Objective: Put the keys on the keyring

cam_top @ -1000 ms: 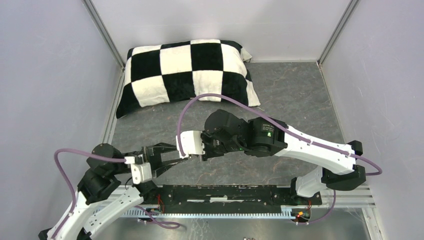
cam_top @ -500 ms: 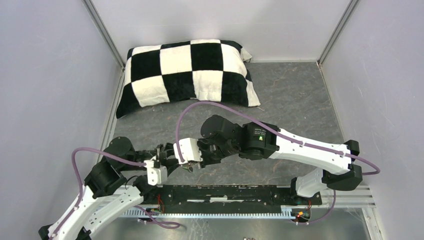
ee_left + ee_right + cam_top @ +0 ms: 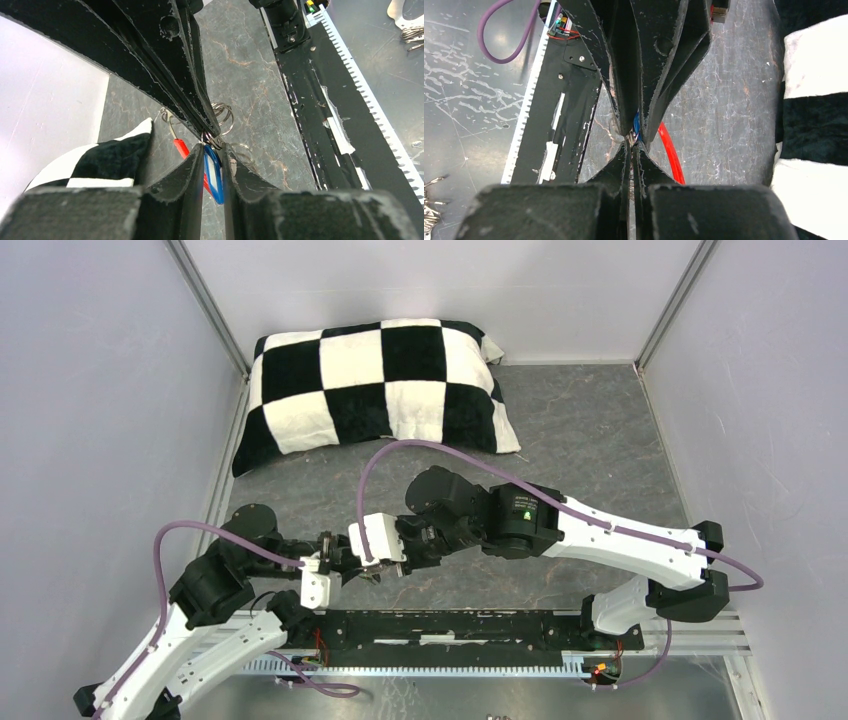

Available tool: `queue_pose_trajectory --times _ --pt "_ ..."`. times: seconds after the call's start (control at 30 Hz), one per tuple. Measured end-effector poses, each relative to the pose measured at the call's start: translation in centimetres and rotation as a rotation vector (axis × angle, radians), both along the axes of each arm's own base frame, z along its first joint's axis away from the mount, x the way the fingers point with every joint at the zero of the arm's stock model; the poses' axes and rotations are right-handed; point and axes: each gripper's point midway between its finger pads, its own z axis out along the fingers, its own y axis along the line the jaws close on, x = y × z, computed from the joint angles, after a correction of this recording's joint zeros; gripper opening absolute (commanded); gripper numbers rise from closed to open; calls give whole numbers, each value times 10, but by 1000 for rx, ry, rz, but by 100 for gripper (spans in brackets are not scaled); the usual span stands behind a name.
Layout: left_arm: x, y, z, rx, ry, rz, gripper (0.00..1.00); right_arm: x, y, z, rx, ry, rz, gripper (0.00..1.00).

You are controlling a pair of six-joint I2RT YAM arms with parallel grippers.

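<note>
Close to the near edge of the counter (image 3: 600, 430), left of the middle, the arms meet tip to tip. The right gripper (image 3: 633, 147) is pinched tight on the thin, silvery wire keyring (image 3: 222, 116), the left gripper (image 3: 212, 150) stands narrow, squeezing the glossy oblong tag of the blue key (image 3: 214, 175), and a red key (image 3: 181, 147) dangles beside it. To my eye the trick now is holding the ring dead steady and feeding the key's end along the coil slowly, since smooth plastic and springy wire could both slip.
</note>
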Motion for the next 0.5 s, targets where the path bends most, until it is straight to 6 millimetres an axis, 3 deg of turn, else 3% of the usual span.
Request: queue_pose_trajectory --times 0.33,0.5 --pt "-4 2 0 -4 -1 -7 26 -3 0 -4 2 14 18 0" --pt "-7 4 4 -18 -16 -15 20 -6 0 -7 -4 25 29 0"
